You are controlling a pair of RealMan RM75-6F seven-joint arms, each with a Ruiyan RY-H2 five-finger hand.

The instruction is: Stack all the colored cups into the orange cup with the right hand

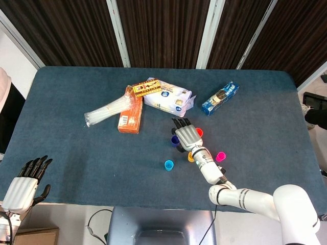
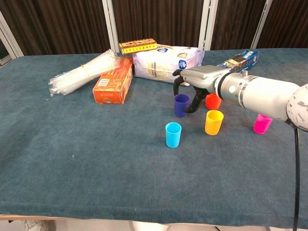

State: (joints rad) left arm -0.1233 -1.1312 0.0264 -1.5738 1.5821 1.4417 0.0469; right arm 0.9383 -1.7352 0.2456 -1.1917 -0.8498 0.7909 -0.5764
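Purple cup (image 1: 174, 140) peeks out at the left edge of the right hand (image 1: 187, 136) in the head view, the hand low at the table with its fingers closing around the cup. The orange cup (image 1: 199, 132) shows only as a sliver at the hand's right edge; the yellow cup (image 1: 191, 156) is half covered by the wrist. Pink cup (image 1: 220, 156) and blue cup (image 1: 168, 165) stand clear on the blue worktop (image 1: 76, 153). The left hand (image 1: 25, 182) rests open at the near left corner.

From the chest view, the right hand (image 2: 195, 82) arches over the purple cup (image 2: 181, 105), thumb curled down beside it; contact cannot be judged. The orange cup (image 2: 212, 101) sits partly hidden behind the hand, the pink cup (image 2: 262, 123) cut by the forearm.
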